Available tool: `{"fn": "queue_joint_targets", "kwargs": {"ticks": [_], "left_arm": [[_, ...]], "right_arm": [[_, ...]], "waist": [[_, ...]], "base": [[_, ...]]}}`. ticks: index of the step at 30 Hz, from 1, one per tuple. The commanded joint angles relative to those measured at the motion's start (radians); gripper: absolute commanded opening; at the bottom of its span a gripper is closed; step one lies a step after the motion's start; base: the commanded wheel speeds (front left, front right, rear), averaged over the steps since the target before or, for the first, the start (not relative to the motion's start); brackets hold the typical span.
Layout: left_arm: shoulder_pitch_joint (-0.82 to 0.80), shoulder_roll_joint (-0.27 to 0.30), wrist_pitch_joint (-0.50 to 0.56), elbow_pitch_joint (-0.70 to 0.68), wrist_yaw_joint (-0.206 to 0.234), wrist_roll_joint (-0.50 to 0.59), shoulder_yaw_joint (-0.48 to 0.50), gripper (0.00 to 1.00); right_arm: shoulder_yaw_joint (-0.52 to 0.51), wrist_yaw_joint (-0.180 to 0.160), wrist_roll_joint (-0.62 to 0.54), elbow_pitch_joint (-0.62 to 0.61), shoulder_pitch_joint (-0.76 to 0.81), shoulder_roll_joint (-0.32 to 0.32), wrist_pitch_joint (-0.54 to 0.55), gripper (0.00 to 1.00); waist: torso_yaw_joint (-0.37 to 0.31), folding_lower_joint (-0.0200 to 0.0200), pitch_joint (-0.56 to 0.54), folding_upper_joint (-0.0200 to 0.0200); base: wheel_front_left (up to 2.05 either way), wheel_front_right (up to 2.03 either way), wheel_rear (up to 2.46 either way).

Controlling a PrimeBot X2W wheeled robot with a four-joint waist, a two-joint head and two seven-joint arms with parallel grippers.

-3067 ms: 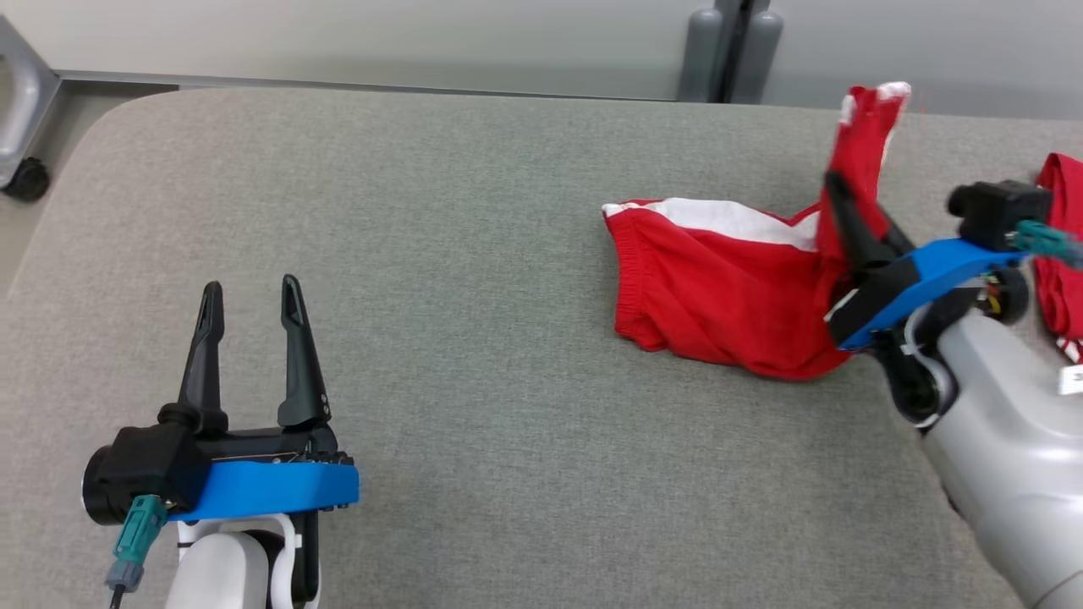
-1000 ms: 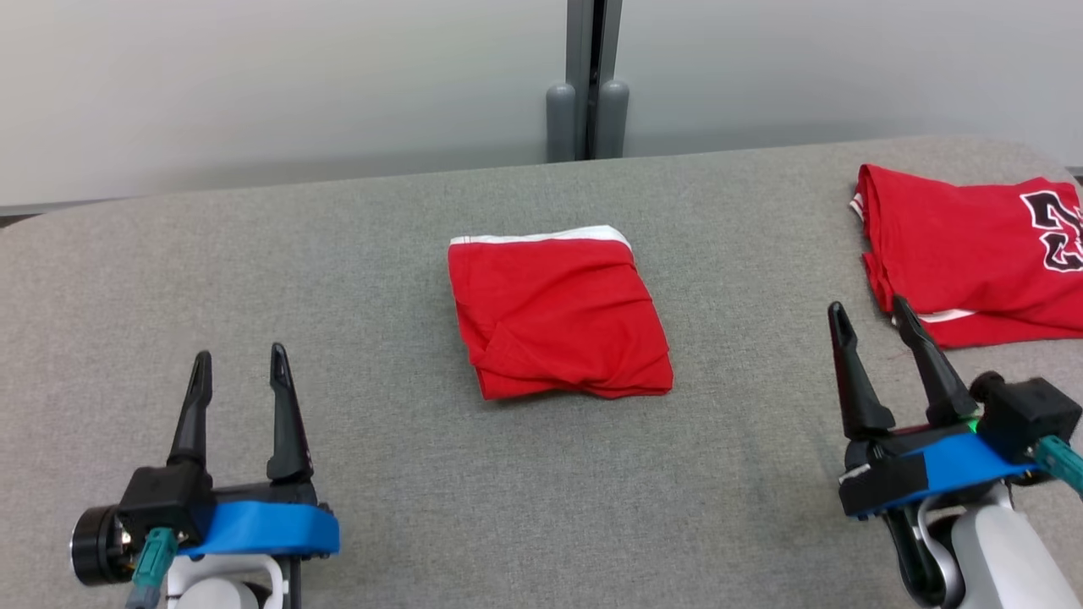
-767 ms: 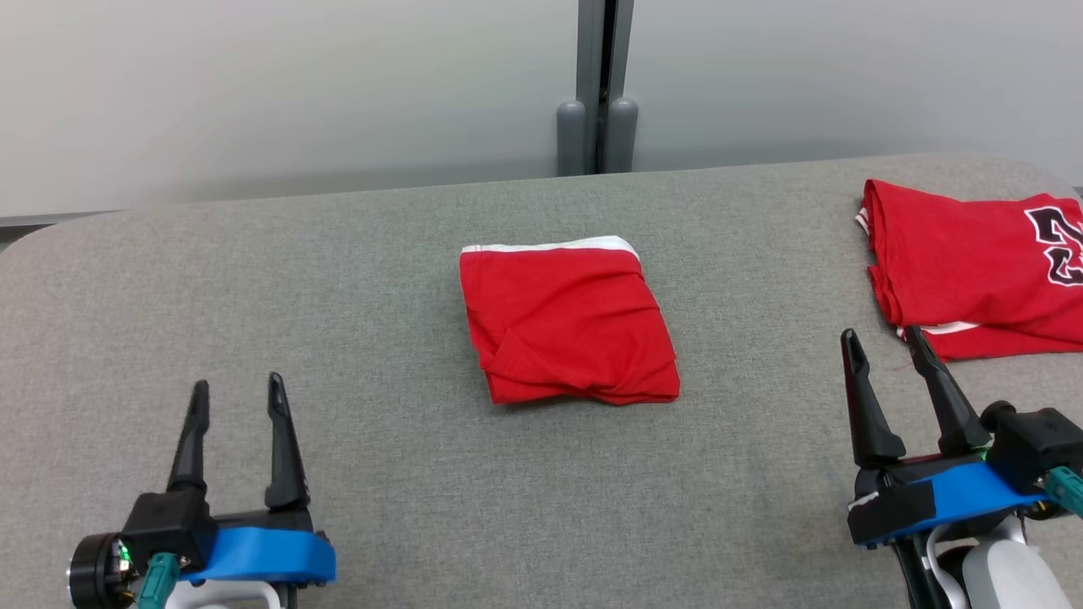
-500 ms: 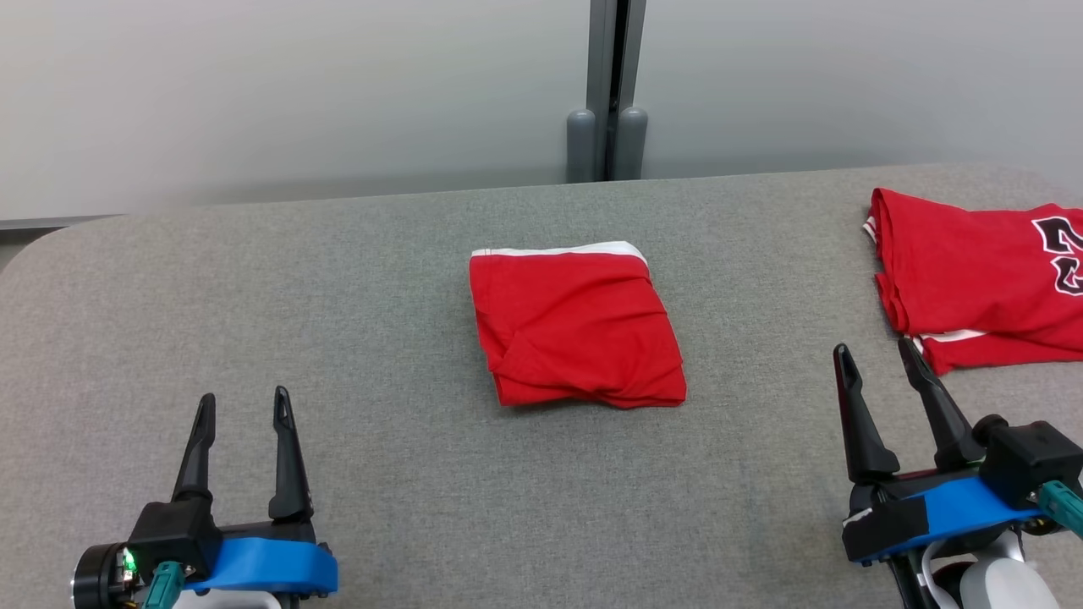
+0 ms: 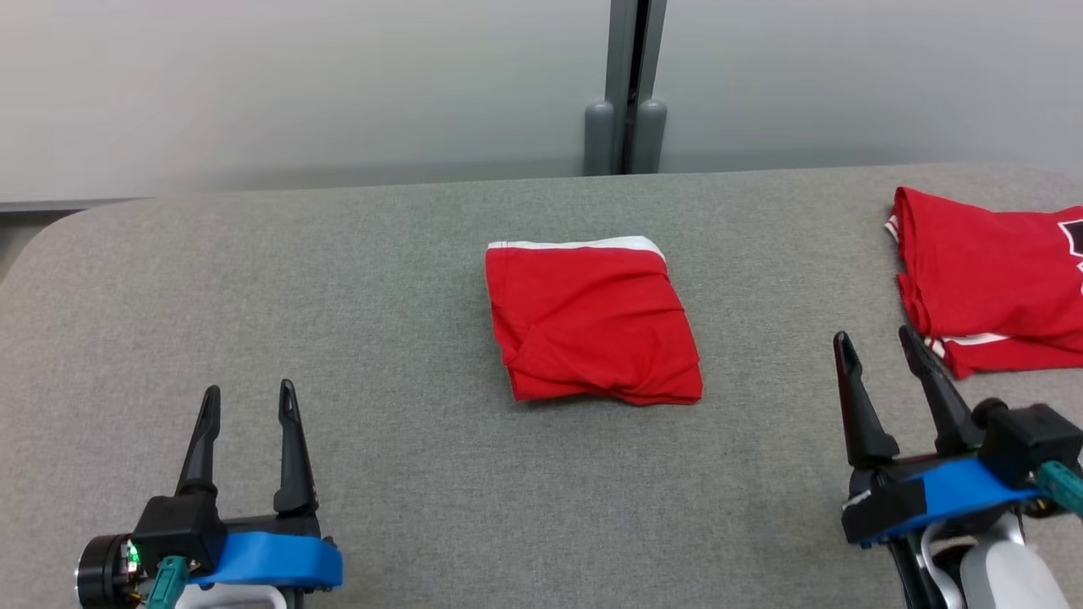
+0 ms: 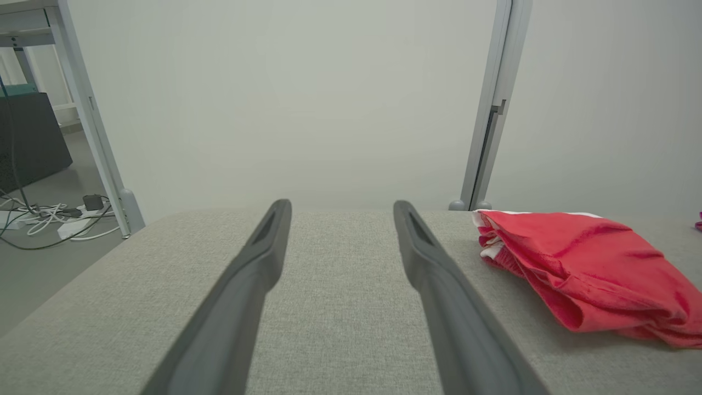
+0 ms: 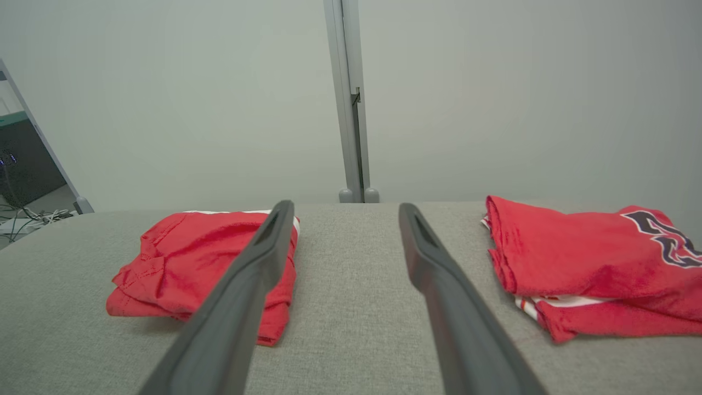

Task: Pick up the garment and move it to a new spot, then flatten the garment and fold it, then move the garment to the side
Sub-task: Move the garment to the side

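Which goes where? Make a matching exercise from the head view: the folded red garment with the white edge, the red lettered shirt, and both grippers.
1. folded red cloth garment with white edge
2. folded red cloth shirt with dark lettering
3. left gripper
4. right gripper

A. lower right, open
B. middle of the grey fabric table
C. table's far right
D. lower left, open

Pairs: 1-B, 2-C, 3-D, 4-A

Across the top runs a pale grey-green matte wall (image 5: 296,85), evenly lit. A slim grey metal post (image 5: 622,51) splits it, standing on two rounded grey feet (image 5: 599,139). Below spreads the grey woven-fabric tabletop (image 5: 338,279), its corner rounded at upper left. Far left in the left wrist view: smooth grey floor (image 6: 33,263), tangled white cables (image 6: 33,213), a dark cabinet (image 6: 27,137).
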Motion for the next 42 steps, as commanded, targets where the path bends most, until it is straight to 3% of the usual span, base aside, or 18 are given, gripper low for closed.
{"fn": "queue_joint_targets", "kwargs": {"ticks": [1,10,16,24,34,35,36,42], "left_arm": [[-0.020,0.001,-0.005,-0.008,0.005,0.004,-0.004,1.00],[-0.080,-0.005,-0.005,-0.007,-0.001,-0.003,-0.031,1.00],[-0.119,-0.013,-0.005,-0.006,0.003,-0.011,-0.052,1.00],[-0.169,-0.020,-0.005,0.003,0.006,-0.027,-0.076,1.00],[-0.186,-0.022,-0.005,0.006,0.016,-0.035,-0.091,1.00],[-0.185,-0.023,-0.005,0.008,0.017,-0.036,-0.091,1.00],[-0.186,-0.023,-0.005,0.009,0.018,-0.038,-0.091,1.00],[-0.185,-0.023,-0.005,0.005,0.022,-0.045,-0.087,1.00]], "right_arm": [[0.003,0.000,-0.012,0.005,-0.040,-0.003,0.004,1.00],[0.091,0.000,-0.013,0.090,-0.286,-0.045,0.055,1.00],[0.122,0.000,-0.014,0.238,-0.419,-0.084,0.076,1.00],[0.156,0.000,-0.015,0.494,-0.496,-0.118,0.059,1.00],[0.225,0.000,0.028,0.748,-0.520,-0.097,0.021,1.00],[0.231,0.000,0.041,0.763,-0.524,-0.092,0.017,0.29],[0.239,0.000,0.051,0.774,-0.530,-0.091,0.012,0.00],[0.290,0.000,0.080,0.784,-0.564,-0.102,-0.056,0.00]], "waist": [[0.009,0.0000,0.011,-0.0001],[0.069,0.0000,0.085,-0.0001],[0.122,0.0000,0.143,-0.0001],[0.186,0.0000,0.201,-0.0001],[0.208,0.0000,0.219,-0.0001],[0.207,0.0000,0.218,-0.0001],[0.204,0.0000,0.217,-0.0001],[0.149,0.0000,0.210,-0.0001]], "base": [[0.00,0.00,0.00],[0.00,0.00,0.00],[0.00,0.00,0.00],[0.00,0.00,0.00],[0.00,0.00,0.00],[0.00,0.00,0.00],[0.00,0.00,0.00],[0.00,0.00,0.00]]}}
